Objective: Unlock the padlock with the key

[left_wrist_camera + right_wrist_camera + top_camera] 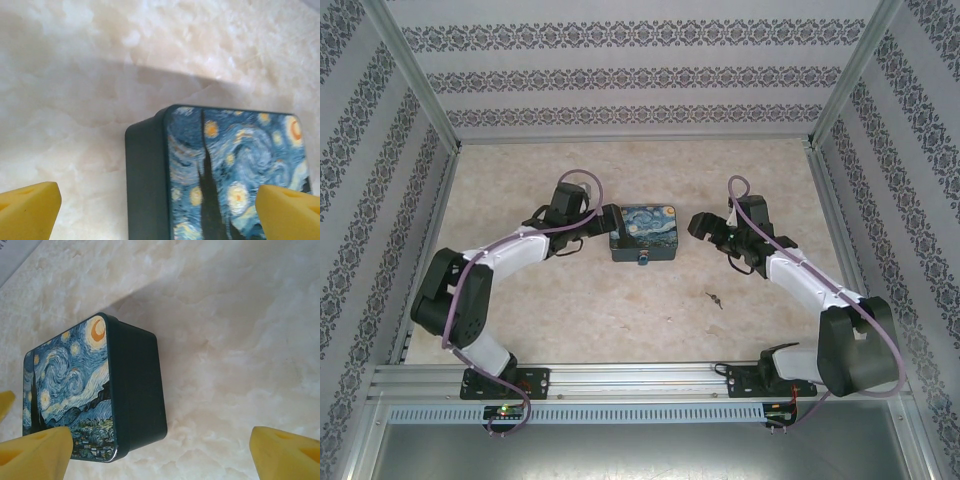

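Yellow foam pads [30, 210] of the left gripper [160, 215] sit in the bottom corners of the left wrist view. They are spread wide and clamp nothing. Ahead of them, in the gap, lies the left end of the Starry Night box [235, 170], with its printed lid facing up and a dark side wall turned toward the camera.

The right gripper [160, 452] is just as wide open and also holds nothing. In the right wrist view the right end of the box lies ahead of it, toward the left pad. That pad overlaps the box's near corner in the picture, but whether it touches the box cannot be told. The other pad stands over the bare marbled table [240, 340], well clear of the box.

From the top external camera the box lies flat near the middle of the table. The left gripper is right at the box's left end, either touching it or just beside it. The right gripper is just off the box's right end, with a narrow strip of table between them.

The padlock [646, 259] shows as a tiny blue body against the middle of the box's near wall. Its shackle is too small to make out. The key [714, 297] lies flat on the table to the near right of the box, apart from it and from the padlock. It is on the right arm's side, and neither gripper touches it. Purple cables [582, 175] loop over both arms on either side of the box.
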`<action>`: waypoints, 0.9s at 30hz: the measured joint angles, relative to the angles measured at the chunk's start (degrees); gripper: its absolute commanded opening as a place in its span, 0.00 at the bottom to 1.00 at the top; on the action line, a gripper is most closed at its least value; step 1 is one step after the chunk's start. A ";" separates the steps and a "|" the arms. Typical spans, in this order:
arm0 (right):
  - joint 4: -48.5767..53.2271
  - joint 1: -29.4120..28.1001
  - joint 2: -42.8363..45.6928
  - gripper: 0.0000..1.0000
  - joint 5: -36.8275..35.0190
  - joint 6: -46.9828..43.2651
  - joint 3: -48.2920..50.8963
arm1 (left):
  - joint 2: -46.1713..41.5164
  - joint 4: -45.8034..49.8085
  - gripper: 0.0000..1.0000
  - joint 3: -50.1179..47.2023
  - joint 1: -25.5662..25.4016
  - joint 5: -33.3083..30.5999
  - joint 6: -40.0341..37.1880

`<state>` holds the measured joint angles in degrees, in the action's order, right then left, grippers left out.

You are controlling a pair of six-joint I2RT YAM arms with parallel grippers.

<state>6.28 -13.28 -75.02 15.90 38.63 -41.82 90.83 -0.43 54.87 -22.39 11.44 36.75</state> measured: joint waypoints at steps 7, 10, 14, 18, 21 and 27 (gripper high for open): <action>0.63 -0.02 -6.03 0.91 0.04 -0.22 -4.13 | -2.69 0.00 1.00 0.00 0.00 -0.79 1.51; 0.59 -0.11 -8.20 0.91 0.24 -0.17 -5.97 | -2.58 -0.04 1.00 0.00 0.00 -0.59 2.36; 0.33 -1.27 -10.82 0.91 0.68 0.26 -8.04 | -2.05 -0.11 1.00 0.00 0.00 0.22 3.23; -0.28 -3.61 -13.90 0.90 1.22 1.03 -9.97 | -1.07 -0.33 1.00 0.00 0.00 0.98 4.11; -1.22 -5.25 -15.74 0.90 1.55 2.19 -10.32 | 0.00 -0.98 1.00 0.00 0.00 1.97 4.90; -2.56 -9.01 -16.46 0.90 1.53 4.59 -10.32 | 1.11 -2.54 1.00 -1.03 0.00 3.52 6.36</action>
<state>3.73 -22.28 -91.48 17.43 43.22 -52.14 91.94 -2.96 53.84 -22.39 14.96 43.11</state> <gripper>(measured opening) 0.898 0.997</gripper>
